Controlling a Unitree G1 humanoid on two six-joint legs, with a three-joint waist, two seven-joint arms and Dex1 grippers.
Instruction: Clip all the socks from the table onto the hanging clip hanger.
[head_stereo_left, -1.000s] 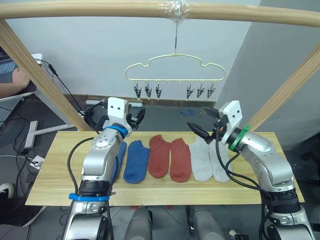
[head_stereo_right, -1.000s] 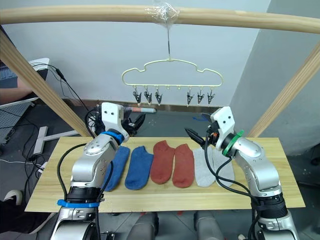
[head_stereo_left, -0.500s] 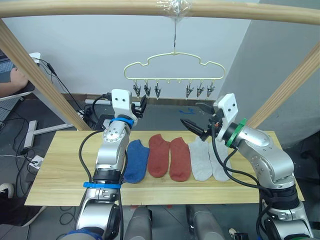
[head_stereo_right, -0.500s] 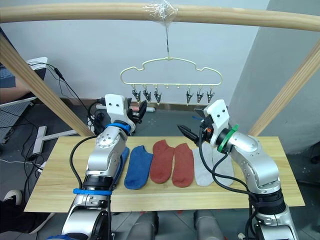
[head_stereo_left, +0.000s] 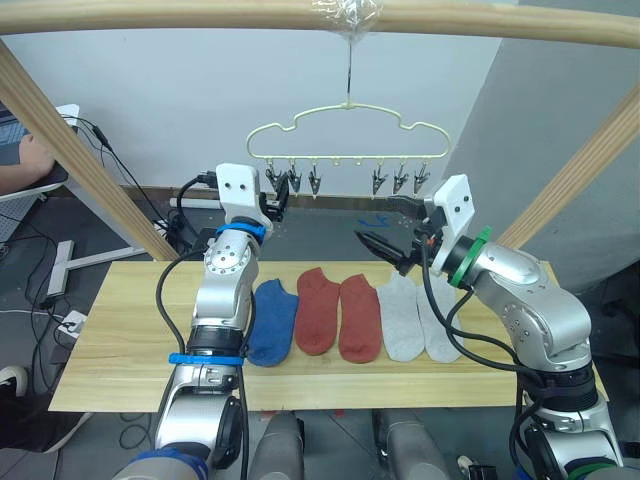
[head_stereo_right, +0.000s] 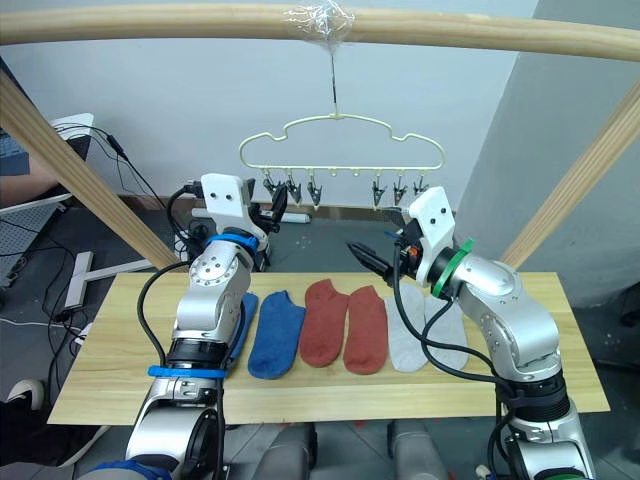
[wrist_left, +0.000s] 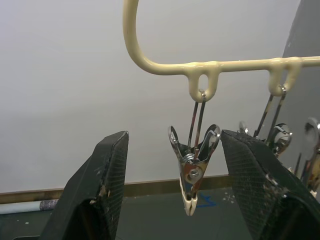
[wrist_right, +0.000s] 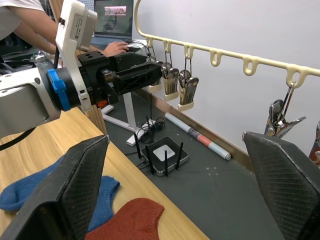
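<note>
Left eye view shows the clip hanger (head_stereo_left: 347, 132) hanging by its hook from a round wooden pole (head_stereo_left: 200, 17), with a lump of clear tape hiding where the hook meets the pole. Six small clips hang under it, three on the left and three on the right. The left gripper (head_stereo_left: 274, 200) is raised up right at the leftmost clip (head_stereo_left: 273, 181), and its black fingers are apart. In the left wrist view that clip (wrist_left: 192, 172) hangs between the two fingers (wrist_left: 97, 187), shut, and not touching either one; the next clip beside it is partly hidden behind the right finger, and the farther one is cut off at the edge. The right gripper (head_stereo_left: 385, 227) is raised above the table (head_stereo_left: 120, 330), below the right-hand clips, with its fingers spread wide and nothing in them. The socks all lie flat in a row on the table. One blue sock (head_stereo_left: 273, 320) is easy to see, but the other blue sock (head_stereo_left: 245, 310) is mostly hidden behind the left arm. The two red socks (head_stereo_left: 339, 315) lie side by side in the middle. The two grey socks (head_stereo_left: 402, 320) lie to their right, and the right arm and its black cables cover part of the outer one. A person's hand (head_stereo_left: 30, 155) shows at the far left edge, cut off by a slanted pole.
</note>
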